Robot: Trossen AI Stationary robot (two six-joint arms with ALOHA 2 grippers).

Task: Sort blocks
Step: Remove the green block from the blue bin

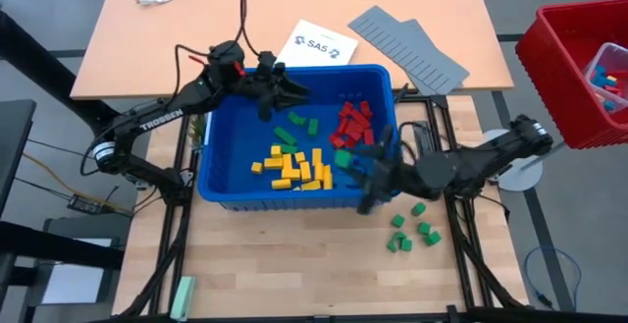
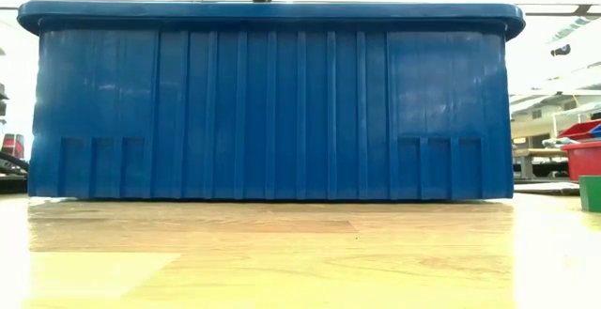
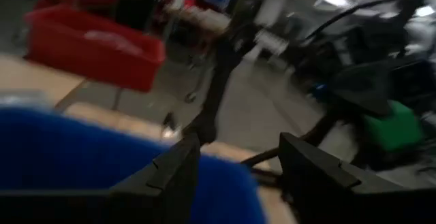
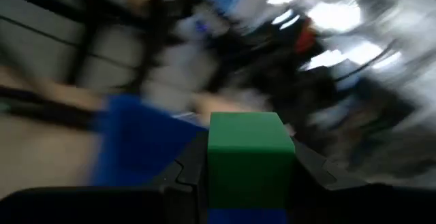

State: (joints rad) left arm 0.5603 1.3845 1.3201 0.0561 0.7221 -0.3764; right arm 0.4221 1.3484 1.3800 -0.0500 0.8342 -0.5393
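Right wrist view: right claw (image 4: pixel 251 173) clamped on a green block (image 4: pixel 251 157), mid-transfer.
Left claw (image 3: pixel 238 176) apart over blue bin (image 1: pixel 221 181); next, right claw likely releases block beside green blocks (image 1: pixel 412 230) on worktop (image 1: pixel 294 254).

The big bin (image 1: pixel 218 171) is deep blue, with straight ribs running up its side in the low view. Inside the blue bin are yellow blocks (image 1: pixel 294 169), red blocks (image 1: pixel 354 123) and a few green blocks (image 1: pixel 294 127). More green blocks (image 1: pixel 412 228) lie on the light brown wood table (image 1: pixel 285 264) just outside the blue bin. A bright green block (image 4: pixel 251 149) sits between the black fingers of the right end effector (image 4: pixel 249 176) (dark all over, like both arms). Beyond the blue bin lie grey ridged panels (image 1: pixel 412 48) and a white paper with blue marks (image 1: pixel 316 44). A red bin (image 1: pixel 559 68) stands far off.
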